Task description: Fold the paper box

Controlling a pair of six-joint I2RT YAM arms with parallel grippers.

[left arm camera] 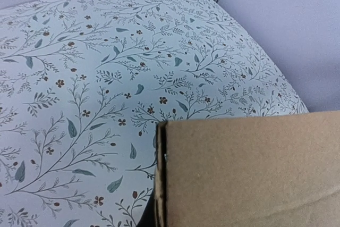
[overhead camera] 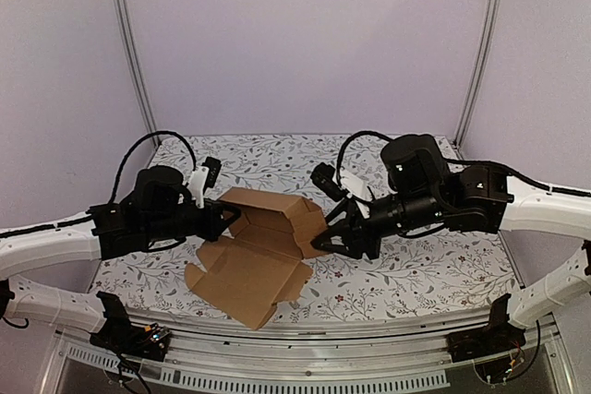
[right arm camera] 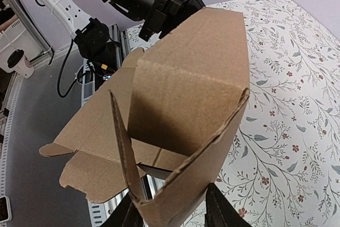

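The paper box (overhead camera: pixel 263 246) is plain brown cardboard, half raised in the middle of the floral table, with its flat flaps lying toward the near edge. My left gripper (overhead camera: pixel 229 219) is at the box's left wall. In the left wrist view the cardboard (left arm camera: pixel 249 174) covers the jaws, and only a dark finger sliver (left arm camera: pixel 144 217) shows beside the wall's edge. My right gripper (overhead camera: pixel 330 239) is part open at the right end of the box. In the right wrist view its gripper (right arm camera: pixel 172 212) has a folded V-shaped corner of the box (right arm camera: pixel 186 89) between both fingers.
The floral tablecloth (overhead camera: pixel 416 274) reaches a metal rail (overhead camera: pixel 305 339) at the near edge. Upright frame posts (overhead camera: pixel 129 43) stand at the back corners before purple walls. Cables loop over both arms. A white cup (right arm camera: pixel 18 63) stands off the table.
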